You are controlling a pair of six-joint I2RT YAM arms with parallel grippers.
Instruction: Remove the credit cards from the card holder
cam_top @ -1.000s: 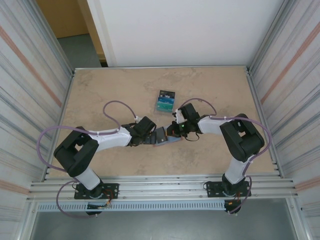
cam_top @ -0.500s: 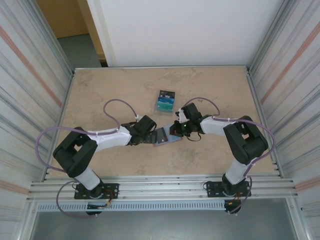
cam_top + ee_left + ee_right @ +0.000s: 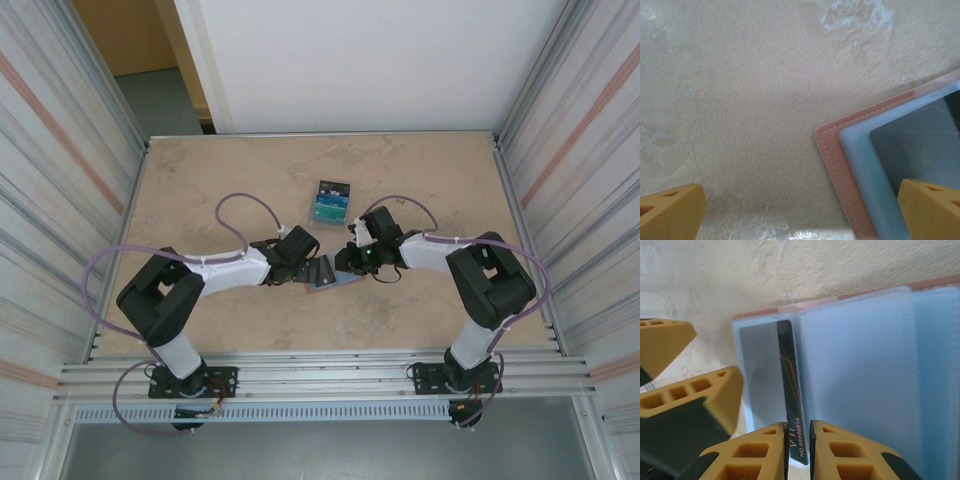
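Observation:
The card holder [image 3: 326, 274] lies spread open on the table between both grippers, salmon rim [image 3: 836, 165] outside, blue-grey pockets [image 3: 855, 365] inside. A black credit card [image 3: 791, 385] sticks out of its left pocket, lying flat. Its printed end sits between the pads of my right gripper [image 3: 799, 447], whose jaws stand a narrow gap apart, so the card is not clamped. My left gripper [image 3: 800, 215] is wide open at the holder's corner, one fingertip [image 3: 930, 207] over the blue-grey inside, above a dark card [image 3: 920, 145] in its pocket. The other credit cards [image 3: 330, 202], teal and blue, lie stacked farther back.
The tan table [image 3: 220, 180] is bounded by ribbed metal walls [image 3: 60, 170] left and right and a white panel at the back. A left-gripper finger [image 3: 700, 395] stands close beside my right gripper's fingers. Purple cables loop over both arms.
The left arm has swung its elbow inward and its gripper has shifted slightly toward the card holder. The right gripper has edged a little left. Holder and card stack stay put.

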